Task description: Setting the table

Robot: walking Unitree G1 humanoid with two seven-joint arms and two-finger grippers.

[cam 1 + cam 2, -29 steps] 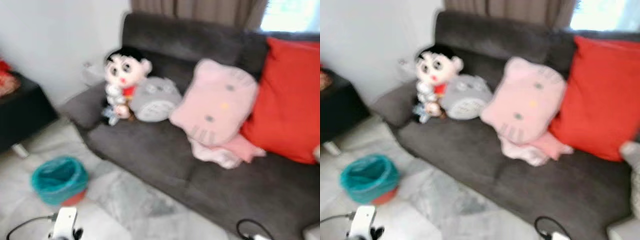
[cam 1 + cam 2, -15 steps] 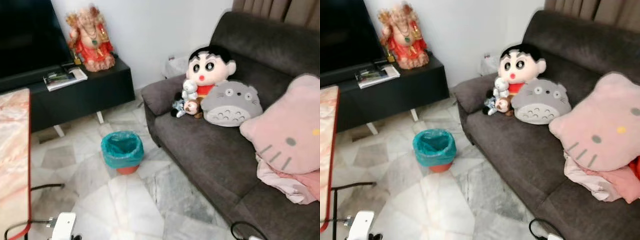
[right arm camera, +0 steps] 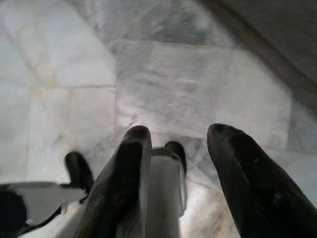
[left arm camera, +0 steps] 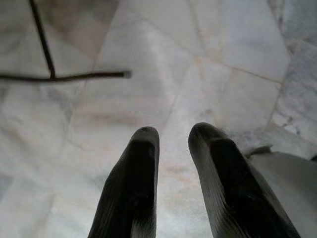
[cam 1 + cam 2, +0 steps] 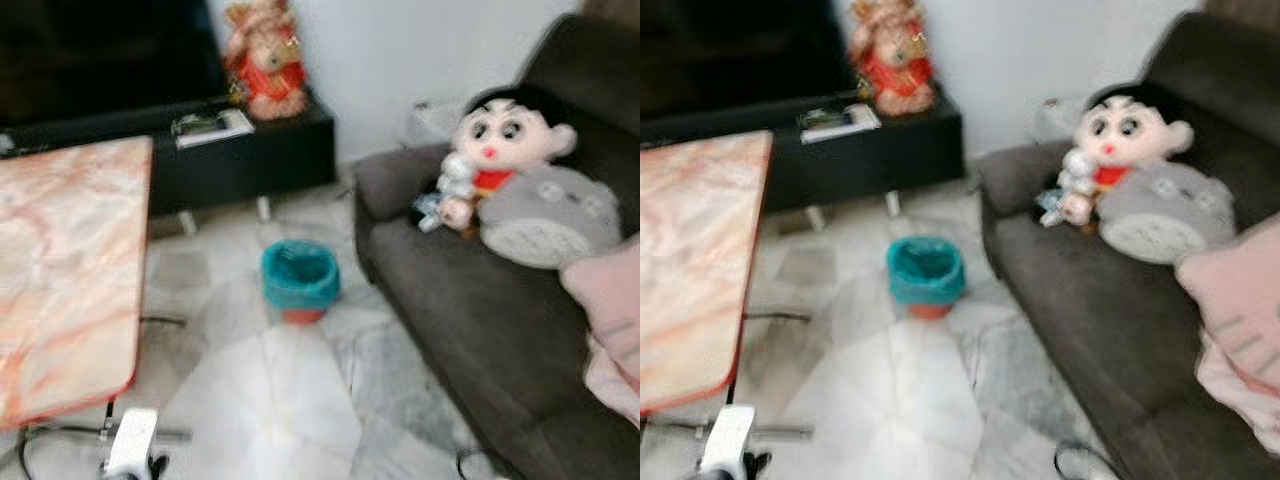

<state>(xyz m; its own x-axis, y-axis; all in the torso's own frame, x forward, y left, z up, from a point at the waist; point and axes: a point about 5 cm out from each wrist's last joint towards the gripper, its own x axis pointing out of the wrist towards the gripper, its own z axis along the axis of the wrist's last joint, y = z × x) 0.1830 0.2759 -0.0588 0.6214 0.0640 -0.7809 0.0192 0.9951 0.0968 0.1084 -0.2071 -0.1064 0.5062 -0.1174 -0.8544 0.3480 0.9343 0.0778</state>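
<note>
At 9 o'clock, marble table [image 5: 70, 270]; teal bin [image 5: 300, 278] centre; sofa [image 5: 470, 320] at 3 o'clock. Left gripper [image 4: 173, 136] and right gripper [image 3: 178, 141] hang, fingers apart, empty.

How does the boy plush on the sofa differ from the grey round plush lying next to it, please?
The boy plush sits upright with black hair, a pale face and a red top, whereas the grey plush is a low, rounded cushion shape. The boy plush has large dark eyes that fill much of its face; the grey plush has small ones above a pale belly. The boy plush holds small toys; the grey plush holds nothing. Both rest touching on the dark sofa.
</note>
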